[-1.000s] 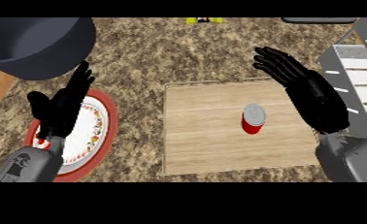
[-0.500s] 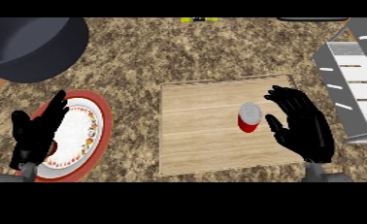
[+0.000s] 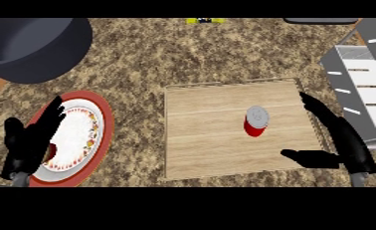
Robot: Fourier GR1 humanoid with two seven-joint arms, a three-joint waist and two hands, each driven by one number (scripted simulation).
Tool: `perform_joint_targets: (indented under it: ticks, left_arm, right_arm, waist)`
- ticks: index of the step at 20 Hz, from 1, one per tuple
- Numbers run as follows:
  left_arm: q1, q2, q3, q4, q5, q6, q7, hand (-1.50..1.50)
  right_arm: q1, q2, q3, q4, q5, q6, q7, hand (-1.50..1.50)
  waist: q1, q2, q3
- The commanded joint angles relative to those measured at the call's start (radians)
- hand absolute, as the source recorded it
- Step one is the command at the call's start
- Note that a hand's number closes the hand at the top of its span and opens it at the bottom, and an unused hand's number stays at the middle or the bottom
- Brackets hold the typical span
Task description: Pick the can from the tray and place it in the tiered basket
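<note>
A red can with a grey lid stands upright on the wooden tray, right of the tray's middle. My right hand is open at the tray's right edge, fingers straight and thumb stretched toward the can, a short gap away from it. The grey tiered basket stands at the right edge of the view, beyond that hand. My left hand rests open at the lower left, over a plate, holding nothing.
A white plate with a red rim lies at the lower left under my left hand. A large dark pot fills the upper left corner. A small yellow object sits at the counter's far edge.
My right hand has slid right and down, away from the can, to the tray's right edge. My left hand has barely shifted over the plate. The can has not moved.
</note>
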Motion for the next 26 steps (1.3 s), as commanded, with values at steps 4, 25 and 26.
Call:
perform_joint_targets:
  ticks: [4, 25, 26]
  left_arm:
    - [0.038, 0.001, 0.019, 0.009, 0.011, -0.04, -0.017, 0.0]
    - [-0.002, -0.078, 0.094, 0.002, -0.087, -0.054, 0.063, 0.0]
    - [0.057, -0.091, 0.086, -0.021, -0.103, -0.046, 0.032, 0.0]
  right_arm:
    - [-0.155, -0.151, 0.078, -0.134, -0.039, 0.257, 0.37, -1.5]
    - [-0.424, -0.04, 0.006, -0.134, -0.107, 0.503, 0.959, -1.5]
    - [-0.39, -0.045, 0.015, -0.166, -0.107, 0.508, 0.973, -1.5]
  waist:
    - [0.01, 0.004, -0.001]
    - [-0.007, 0.005, 0.002]
    - [-0.006, 0.004, 0.002]
